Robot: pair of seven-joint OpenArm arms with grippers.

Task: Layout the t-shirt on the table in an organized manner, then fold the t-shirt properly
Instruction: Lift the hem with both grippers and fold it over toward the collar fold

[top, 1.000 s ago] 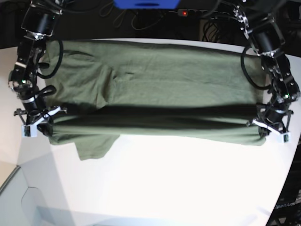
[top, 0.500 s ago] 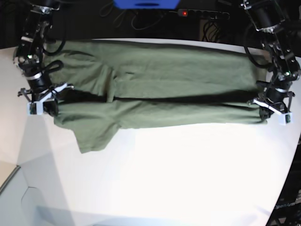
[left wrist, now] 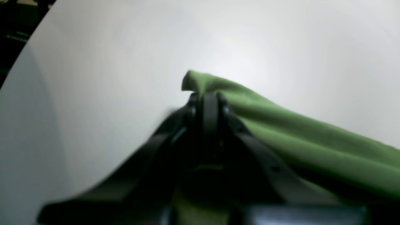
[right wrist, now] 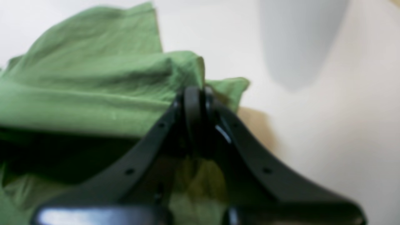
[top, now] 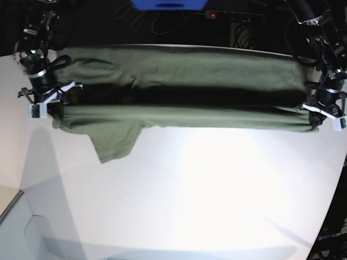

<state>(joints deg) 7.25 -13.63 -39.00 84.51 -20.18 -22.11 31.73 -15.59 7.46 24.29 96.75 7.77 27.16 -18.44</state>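
The olive-green t-shirt hangs stretched in a long band between my two grippers, over the far part of the white table. One sleeve droops below the band at the left. In the base view my right gripper is shut on the shirt's left end, and my left gripper is shut on its right end. The left wrist view has my left gripper pinching a folded corner of the t-shirt. In the right wrist view my right gripper clamps bunched cloth of the t-shirt.
Black cables and a power strip with a red light lie behind the table's far edge, beside a blue object. The table's curved edge runs down the right side. A lower grey surface shows at the bottom left.
Both grippers have moved toward the table's far edge, carrying the shirt's held edge with them. The band is pulled straighter and the sleeve has shifted along.
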